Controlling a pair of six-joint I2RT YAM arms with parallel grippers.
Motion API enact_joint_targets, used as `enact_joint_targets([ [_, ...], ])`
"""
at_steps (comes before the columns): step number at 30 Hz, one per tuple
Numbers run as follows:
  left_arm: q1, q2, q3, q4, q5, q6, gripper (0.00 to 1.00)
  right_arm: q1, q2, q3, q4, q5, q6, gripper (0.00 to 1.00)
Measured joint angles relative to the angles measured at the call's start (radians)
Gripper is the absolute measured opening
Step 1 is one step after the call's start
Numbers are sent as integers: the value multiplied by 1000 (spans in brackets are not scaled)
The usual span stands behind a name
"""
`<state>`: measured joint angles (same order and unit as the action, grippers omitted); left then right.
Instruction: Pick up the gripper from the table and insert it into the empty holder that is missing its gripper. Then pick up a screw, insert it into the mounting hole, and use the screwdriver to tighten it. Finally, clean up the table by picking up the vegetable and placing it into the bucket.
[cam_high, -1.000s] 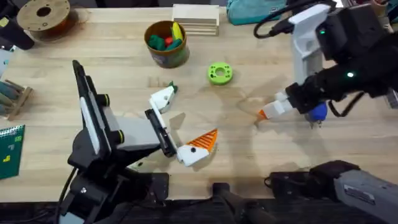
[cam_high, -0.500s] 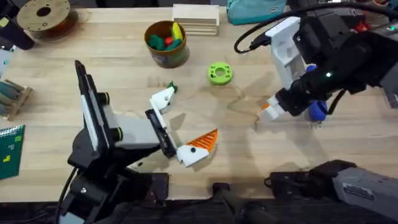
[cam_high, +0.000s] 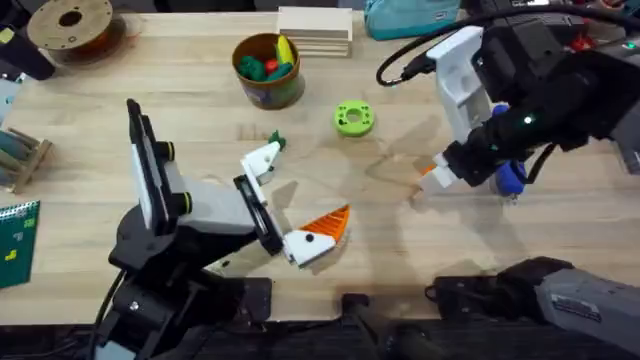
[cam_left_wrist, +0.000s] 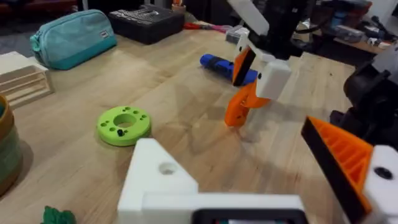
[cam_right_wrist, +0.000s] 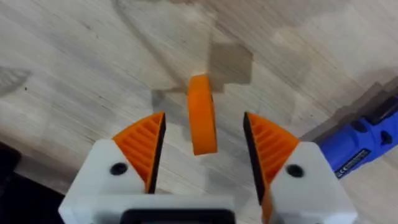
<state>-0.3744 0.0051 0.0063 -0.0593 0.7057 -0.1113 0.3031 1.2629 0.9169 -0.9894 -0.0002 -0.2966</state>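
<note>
the gripper (cam_right_wrist: 201, 116), a small orange ribbed wedge, is seen in the right wrist view standing on edge on the wooden table (cam_high: 200, 110), its long axis running straight away from the camera, parallel to the two fingers. it lies in the gap of the right gripper (cam_right_wrist: 203, 144), whose jaws are spread apart with an orange pad (cam_right_wrist: 145, 144) on either side of it; a strip of table is visible between the wedge and each pad, so it is not clamped. in the left wrist view the same wedge (cam_left_wrist: 240, 106) is seen tilted, its lower end on the wood and its upper end up between the white fingers of the right gripper (cam_left_wrist: 258, 65). in the overhead view the wedge (cam_high: 428, 177) sits right of the table's middle, at the tip of the right gripper (cam_high: 438, 176).

the screwdriver (cam_high: 510, 177) is seen as a blue cylinder lying flat on the table just beside the right gripper, on its outer side, mostly hidden under the arm from above.

the left gripper (cam_high: 292, 200) rests near the table's middle with its jaws wide apart, nothing between them. one finger is the empty holder (cam_high: 261, 158), a bare white block with a dark hole; the other carries an orange tip (cam_high: 327, 226).

the vegetable (cam_high: 277, 141) lies just beyond the empty holder. the bucket (cam_high: 268, 72) stands upright farther back, red, green and yellow toy foods (cam_high: 268, 62) inside it.
</note>
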Motion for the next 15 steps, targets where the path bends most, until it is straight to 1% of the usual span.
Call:
enact_joint_targets([
  [6,0,0,0,0,0,-2,987,0,0,-3,-6,0,0,650],
  [10,0,0,0,0,-1,-2,987,0,0,-4,-25,0,-1,626],
  [12,0,0,0,0,-2,-3,987,0,0,-4,-25,0,0,565],
  [15,0,0,0,0,-2,-3,987,0,0,-4,-38,0,0,526],
])
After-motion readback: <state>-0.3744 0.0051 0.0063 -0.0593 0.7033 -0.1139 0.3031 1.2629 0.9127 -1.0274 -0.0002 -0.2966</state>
